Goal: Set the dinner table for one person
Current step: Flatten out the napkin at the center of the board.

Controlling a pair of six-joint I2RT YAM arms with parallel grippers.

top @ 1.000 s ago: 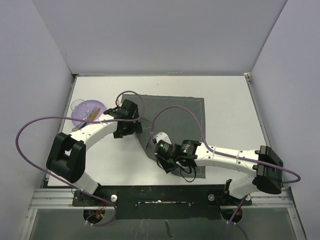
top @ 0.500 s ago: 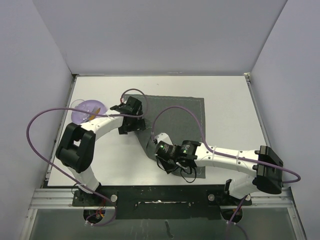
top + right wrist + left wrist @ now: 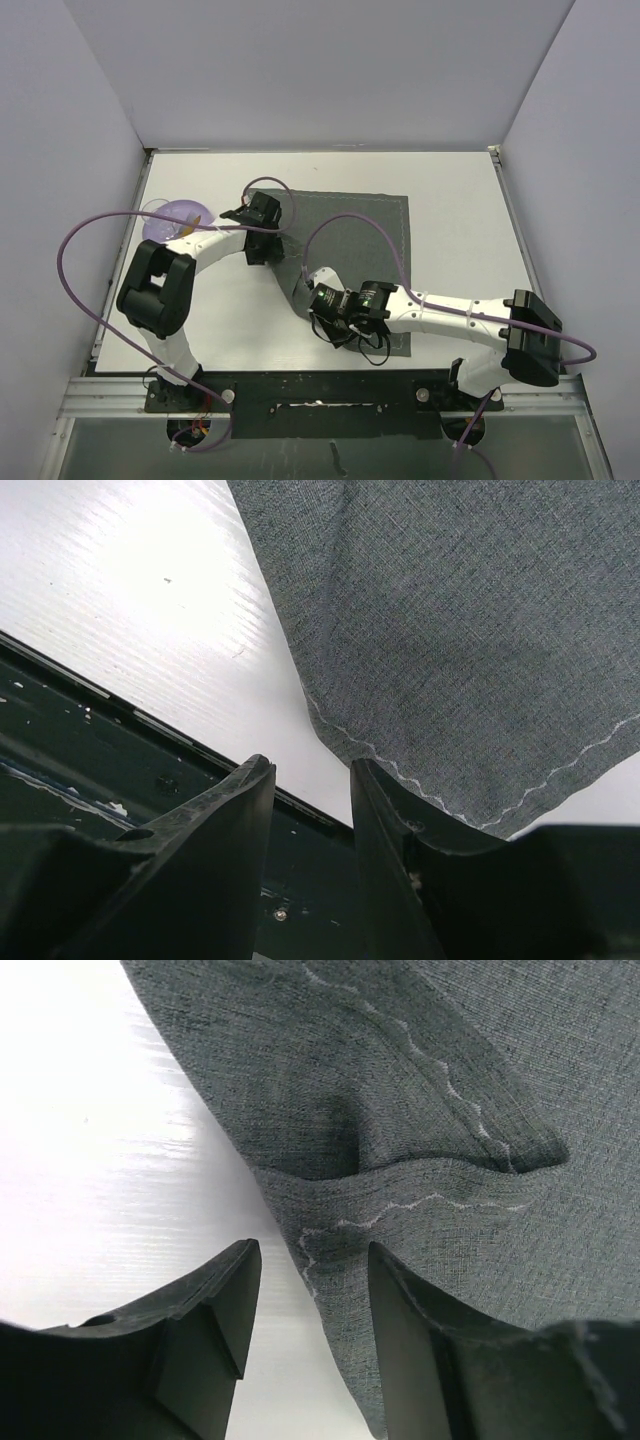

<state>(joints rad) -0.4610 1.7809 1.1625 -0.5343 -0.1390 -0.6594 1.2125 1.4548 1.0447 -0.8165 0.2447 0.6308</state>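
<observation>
The dinner table (image 3: 450, 180) is a wide white top. On its middle lies a dark grey stitched placemat (image 3: 350, 230), its left side rumpled. My left gripper (image 3: 262, 240) is at the mat's left edge. In the left wrist view the jaws (image 3: 312, 1250) stand apart, with the mat's puckered edge (image 3: 450, 1060) lying in the gap. My right gripper (image 3: 318, 300) is at the mat's near-left corner. Its jaws (image 3: 310, 762) stand a little apart with only the table and the rail in the gap, and the mat's corner (image 3: 450, 630) lies just past the right finger.
A purple translucent bowl (image 3: 172, 218) with something yellow in it stands at the left of the table. The dark metal rail (image 3: 100, 740) runs along the near edge, close under the right gripper. Grey walls close in the sides and the back.
My left gripper has moved right onto the placemat's left edge and its jaws have narrowed. The left elbow has swung in. The right gripper has barely moved.
</observation>
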